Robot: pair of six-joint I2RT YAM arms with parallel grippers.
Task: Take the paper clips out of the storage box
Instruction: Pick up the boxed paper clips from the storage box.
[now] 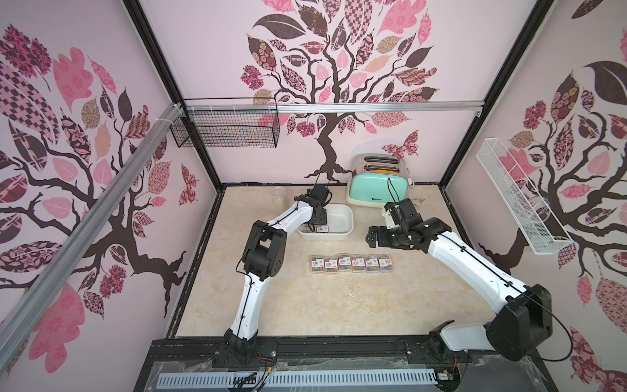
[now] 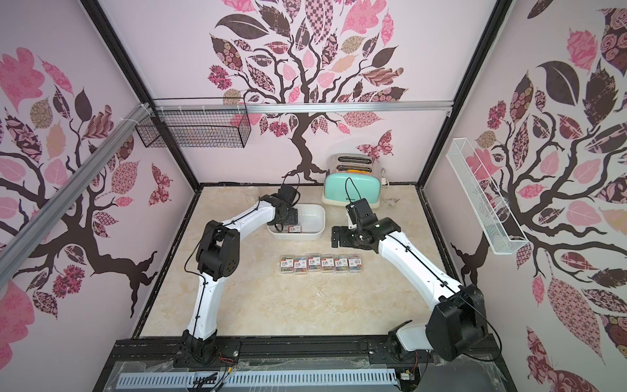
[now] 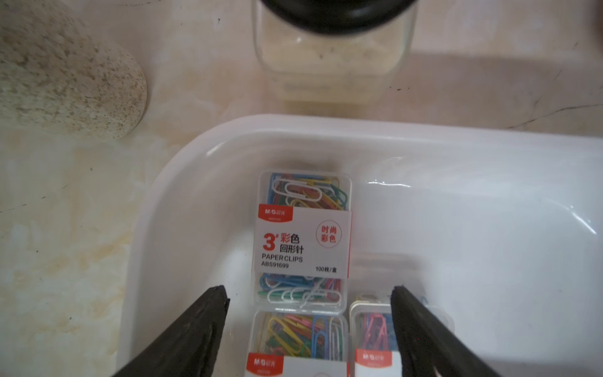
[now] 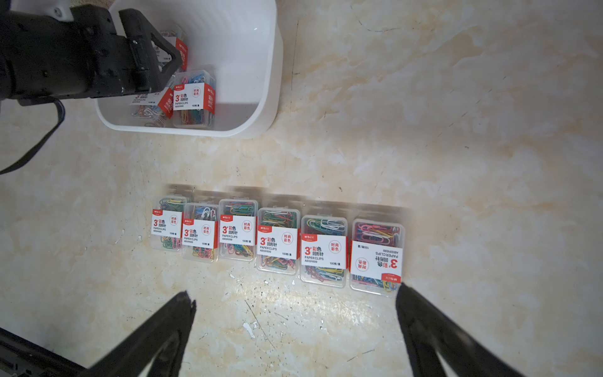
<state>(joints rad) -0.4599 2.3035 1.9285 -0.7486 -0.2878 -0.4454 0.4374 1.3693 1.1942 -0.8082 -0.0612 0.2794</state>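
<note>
My left pincer (image 3: 308,293) is open over the paper clips (image 3: 303,241) in the storage box (image 3: 456,156); right pincer (image 4: 295,292) open. I judge each case light, stiff, slick: pinch its long sides.

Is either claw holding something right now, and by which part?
Nothing is held. The left gripper is open inside the storage box, its jaws spread over the paper clip cases without pinching any. The right gripper is open and empty.
</note>
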